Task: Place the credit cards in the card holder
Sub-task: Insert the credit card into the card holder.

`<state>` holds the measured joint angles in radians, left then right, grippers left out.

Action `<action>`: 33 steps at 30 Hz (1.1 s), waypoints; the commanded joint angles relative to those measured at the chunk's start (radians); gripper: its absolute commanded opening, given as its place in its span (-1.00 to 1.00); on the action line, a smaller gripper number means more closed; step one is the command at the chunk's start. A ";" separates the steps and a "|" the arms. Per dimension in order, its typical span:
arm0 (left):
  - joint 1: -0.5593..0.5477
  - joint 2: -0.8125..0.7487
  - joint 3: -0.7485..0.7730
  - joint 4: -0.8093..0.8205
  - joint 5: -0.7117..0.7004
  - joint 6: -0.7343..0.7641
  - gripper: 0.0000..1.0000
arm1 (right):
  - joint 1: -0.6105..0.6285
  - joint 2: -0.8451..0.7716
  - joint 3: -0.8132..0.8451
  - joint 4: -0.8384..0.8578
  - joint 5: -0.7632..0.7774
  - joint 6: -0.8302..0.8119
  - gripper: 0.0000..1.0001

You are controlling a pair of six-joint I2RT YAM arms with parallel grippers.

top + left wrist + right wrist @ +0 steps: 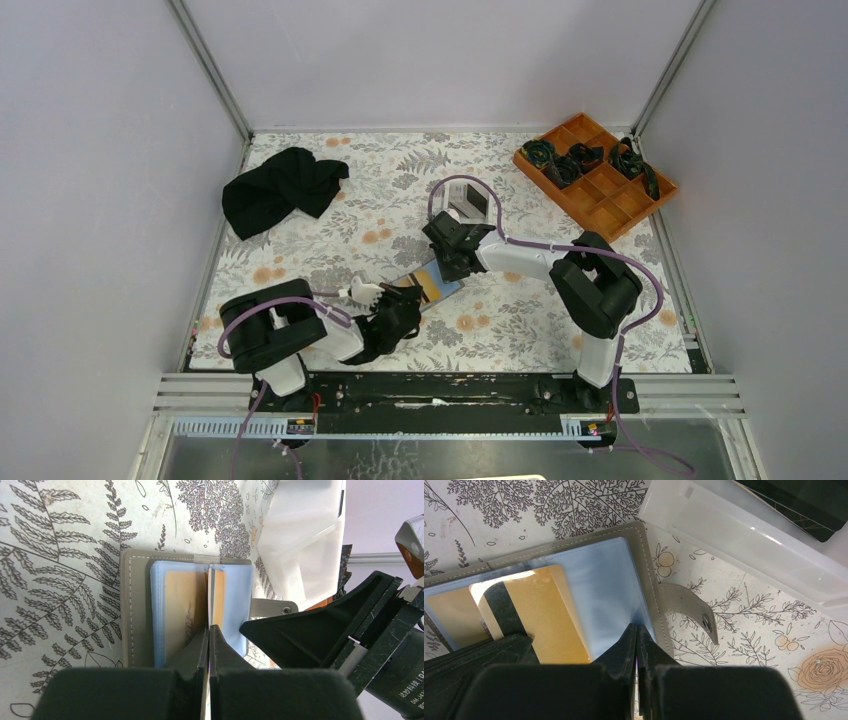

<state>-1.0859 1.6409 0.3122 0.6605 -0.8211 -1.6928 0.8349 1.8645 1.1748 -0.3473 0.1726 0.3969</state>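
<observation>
Gold plastic, the credit card [549, 615] is clamped in the left end effector [209, 630], slanted over the open card holder [644, 545] in the middle of the table [520, 310]; the right end effector [637, 630] is pressed together at the edge of the pale blue sleeve [599, 580], pinching or merely pinning I cannot tell; likely risks: the card's corner misses the slot and buckles the sleeve, or the holder skids if that hold slips.

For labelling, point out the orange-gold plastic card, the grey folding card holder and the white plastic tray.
orange-gold plastic card [554, 620], right wrist view, bare gold face.
grey folding card holder [646, 580], right wrist view, stitched outer edge.
white plastic tray [749, 545], right wrist view, near wall.
</observation>
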 commanded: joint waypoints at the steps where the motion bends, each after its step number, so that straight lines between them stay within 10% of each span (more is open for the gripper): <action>1: -0.003 0.041 0.005 -0.044 -0.019 -0.003 -1.00 | 0.005 0.073 -0.037 -0.019 -0.030 -0.003 -0.94; 22: -0.007 0.084 0.108 -0.132 0.041 0.063 -0.96 | 0.006 0.077 -0.040 -0.019 -0.037 0.000 -0.94; 33: -0.029 0.035 0.147 -0.304 0.057 0.083 0.04 | 0.005 0.081 -0.035 -0.012 -0.048 0.004 -0.94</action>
<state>-1.0973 1.6966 0.4549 0.5415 -0.8036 -1.6596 0.8349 1.8656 1.1748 -0.3466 0.1711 0.3965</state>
